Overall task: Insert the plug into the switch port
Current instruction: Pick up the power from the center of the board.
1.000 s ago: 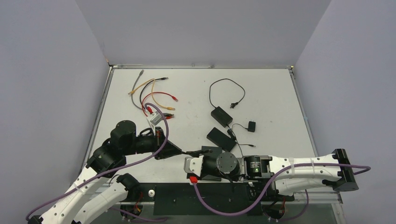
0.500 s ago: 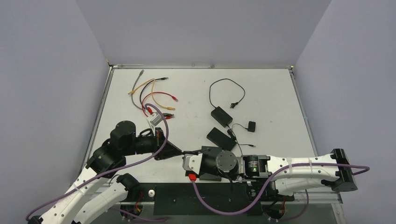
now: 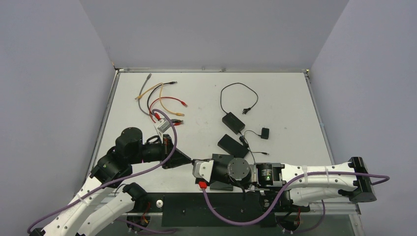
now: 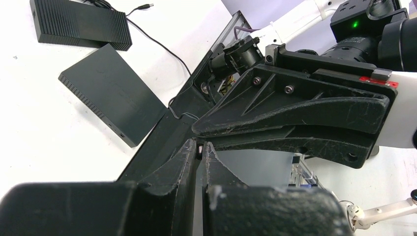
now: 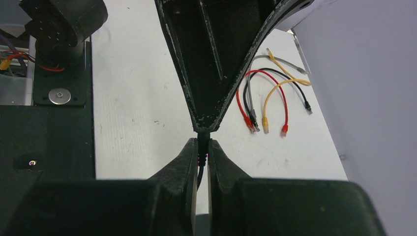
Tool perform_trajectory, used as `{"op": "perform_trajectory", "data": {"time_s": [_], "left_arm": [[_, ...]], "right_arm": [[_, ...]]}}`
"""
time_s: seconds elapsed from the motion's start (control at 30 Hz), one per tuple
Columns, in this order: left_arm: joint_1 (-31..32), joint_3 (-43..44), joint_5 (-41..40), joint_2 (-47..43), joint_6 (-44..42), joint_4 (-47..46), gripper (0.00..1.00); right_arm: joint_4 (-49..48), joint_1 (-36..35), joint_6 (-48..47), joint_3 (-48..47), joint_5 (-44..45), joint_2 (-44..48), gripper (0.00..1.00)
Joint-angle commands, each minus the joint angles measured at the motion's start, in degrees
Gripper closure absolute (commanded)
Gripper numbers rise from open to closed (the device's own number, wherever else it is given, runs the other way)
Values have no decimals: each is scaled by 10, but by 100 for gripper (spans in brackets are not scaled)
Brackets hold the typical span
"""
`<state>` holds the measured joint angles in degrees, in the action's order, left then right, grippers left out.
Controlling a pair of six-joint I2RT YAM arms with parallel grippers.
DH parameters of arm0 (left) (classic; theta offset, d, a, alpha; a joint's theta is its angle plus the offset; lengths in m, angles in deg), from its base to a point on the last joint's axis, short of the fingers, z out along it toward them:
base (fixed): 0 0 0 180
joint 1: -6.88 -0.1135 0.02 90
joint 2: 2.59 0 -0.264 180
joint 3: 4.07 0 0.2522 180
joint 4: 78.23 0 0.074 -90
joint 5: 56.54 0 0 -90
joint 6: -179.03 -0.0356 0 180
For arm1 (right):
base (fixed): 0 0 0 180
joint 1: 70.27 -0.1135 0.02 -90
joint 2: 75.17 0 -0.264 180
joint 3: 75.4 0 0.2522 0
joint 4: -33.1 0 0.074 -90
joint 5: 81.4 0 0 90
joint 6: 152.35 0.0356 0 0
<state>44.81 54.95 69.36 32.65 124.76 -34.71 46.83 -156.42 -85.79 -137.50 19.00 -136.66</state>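
One plug [image 5: 201, 151]: black with a ribbed collar, held where the two arms' tips meet, close to the near edge of the table and about midway across. I see it best from the right wrist.
Right gripper [image 5: 201, 142]: fingers pressed onto the plug from both sides. Its thin black cord runs down the slit between them.
Left gripper [image 4: 200, 146]: fingers drawn together with only a sliver between them and a small dark piece pinched at the very tips. From the right wrist I see its point meeting the plug's upper end.
Tips: nose to nose, touching, with the plug clamped by both.
Flat box [image 4: 110, 93]: black, lying on the table just beside the meeting point, with a small opening in its near side face.
Ribbed box [image 4: 78, 22]: black, beyond the flat box and touching it. A thin cord with a barrel end lies alongside.
Switch: I cannot tell from here which box it is.
Adapter [image 3: 232, 122]: mid-table, farther back, its cord looping toward the far edge.
Patch cables [image 3: 160, 101]: red, yellow, grey and black, bunched at the far left, well apart from the grippers.
Table [image 3: 285, 98]: white, walled on three sides.
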Motion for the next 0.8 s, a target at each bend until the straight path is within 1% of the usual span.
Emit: {"op": "perform_trajectory", "data": {"time_s": [0.0, 0.03, 0.07, 0.1, 0.13, 0.17, 0.2, 0.23, 0.3, 0.53, 0.67, 0.77], "left_arm": [[-2, 9, 23, -4, 1, -42, 100], [-3, 10, 23, -4, 1, -41, 100], [-3, 10, 24, -4, 1, -41, 97], [-5, 10, 23, -5, 1, -42, 86], [-6, 11, 22, -6, 0, -42, 80], [-8, 11, 21, -7, 0, -42, 71], [-11, 11, 19, -8, 0, -41, 66], [-13, 12, 18, -9, 1, -40, 57], [-19, 15, 13, -12, 0, -36, 50], [-28, 16, -33, -10, -4, -24, 47], [-28, 5, -40, 6, -3, -27, 47], [-28, -13, -43, 17, 0, -35, 47]], "right_arm": [[-19, 6, 6, -16, -6, -1, 100], [-16, 6, 7, -15, -7, 0, 100], [-15, 6, 9, -15, -7, 2, 100], [-13, 7, 10, -13, -7, 3, 100], [-12, 8, 13, -11, -6, 7, 100], [-8, 8, 15, -8, -4, 9, 100], [-4, 8, 18, -7, -1, 14, 100], [-3, 9, 20, -3, 6, 18, 100], [13, 10, 26, 6, 24, 32, 100], [69, 21, 74, 49, 129, 91, 100], [118, 35, 117, 65, 192, 123, 100], [159, 61, 156, 68, 233, 152, 100]]}}
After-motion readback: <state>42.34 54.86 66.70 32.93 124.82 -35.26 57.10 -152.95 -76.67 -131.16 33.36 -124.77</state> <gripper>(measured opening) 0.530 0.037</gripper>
